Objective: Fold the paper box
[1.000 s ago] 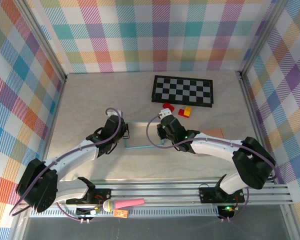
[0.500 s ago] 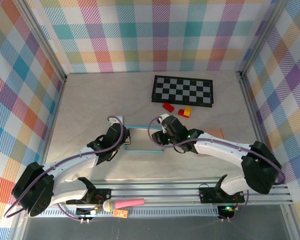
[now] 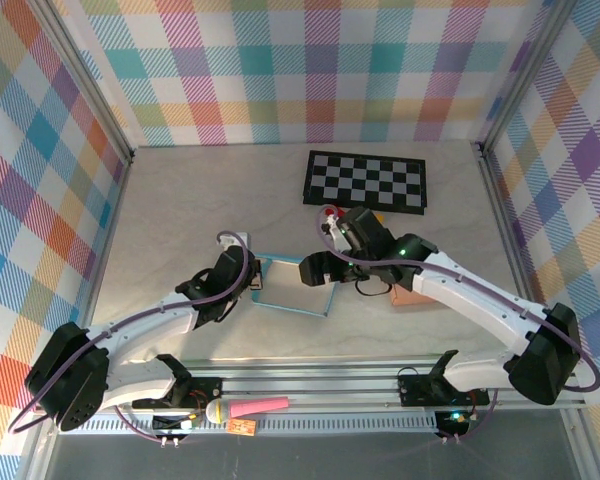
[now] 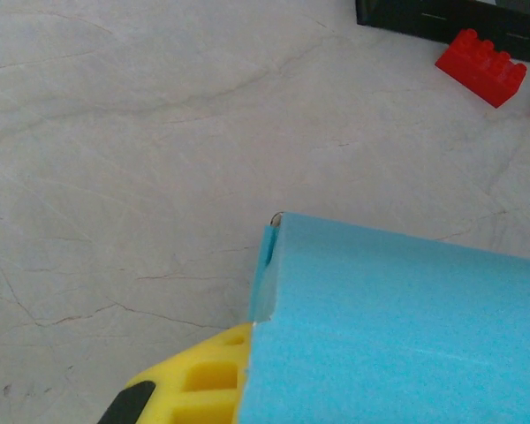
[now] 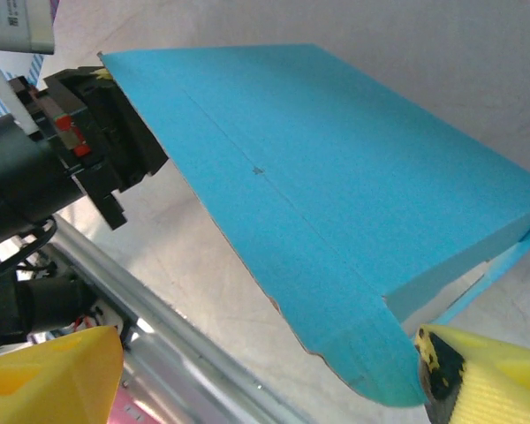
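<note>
The blue paper box [image 3: 290,287] is held partly folded above the table, its pale inside facing up. My left gripper [image 3: 248,281] is shut on its left edge. In the left wrist view a blue panel of the paper box [image 4: 397,327] lies against the yellow finger [image 4: 194,384], and the other finger is hidden behind it. My right gripper [image 3: 318,268] hovers over the box's right end, open. In the right wrist view its yellow fingers [image 5: 44,380] stand wide apart either side of the paper box's [image 5: 336,185] rounded flap, not gripping it.
A black and white checkerboard [image 3: 366,182] lies at the back, with a red brick [image 4: 480,66] just in front of it. A tan card [image 3: 416,297] lies under my right arm. A pink-handled tool [image 3: 255,407] rests on the near rail.
My right gripper has opened, let go of the box and moved up. The box now hangs skewed with its inside showing. The left gripper still holds it.
</note>
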Robot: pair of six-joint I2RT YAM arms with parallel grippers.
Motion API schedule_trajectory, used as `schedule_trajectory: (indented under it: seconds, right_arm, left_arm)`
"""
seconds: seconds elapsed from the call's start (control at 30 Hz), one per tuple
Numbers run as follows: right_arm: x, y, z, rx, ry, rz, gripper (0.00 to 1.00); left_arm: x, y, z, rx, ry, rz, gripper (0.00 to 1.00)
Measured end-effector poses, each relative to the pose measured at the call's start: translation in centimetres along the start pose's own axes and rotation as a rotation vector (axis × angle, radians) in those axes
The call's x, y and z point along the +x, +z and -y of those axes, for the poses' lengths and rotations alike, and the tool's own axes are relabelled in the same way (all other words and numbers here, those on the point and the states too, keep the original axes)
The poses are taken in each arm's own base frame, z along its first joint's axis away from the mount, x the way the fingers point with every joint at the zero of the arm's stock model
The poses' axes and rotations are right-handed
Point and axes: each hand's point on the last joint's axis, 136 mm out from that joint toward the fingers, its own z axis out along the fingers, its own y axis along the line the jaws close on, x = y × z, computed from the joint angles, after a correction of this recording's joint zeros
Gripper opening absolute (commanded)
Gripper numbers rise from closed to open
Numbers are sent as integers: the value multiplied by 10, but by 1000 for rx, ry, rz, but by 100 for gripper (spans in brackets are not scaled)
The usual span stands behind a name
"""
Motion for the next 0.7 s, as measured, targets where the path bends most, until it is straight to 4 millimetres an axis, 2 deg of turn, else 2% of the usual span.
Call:
schedule_trajectory:
  seconds: [0.23,0.37,0.57,0.7]
  right_arm:
    - [-25,-31,-5,-29,123,20,82]
    - [-45,-41,15,-47,300,46,79]
    - [-56,-27,52,-34,566,3,76]
    - [-58,-18,71,-13,723,-53,70]
  left_arm:
    - [-1,0,1,-4,4,-6,0]
    - [-2,1,4,0,6,-7,0]
    - [-5,2,6,-1,7,-8,0]
    - [-5,3,7,-3,8,-12,0]
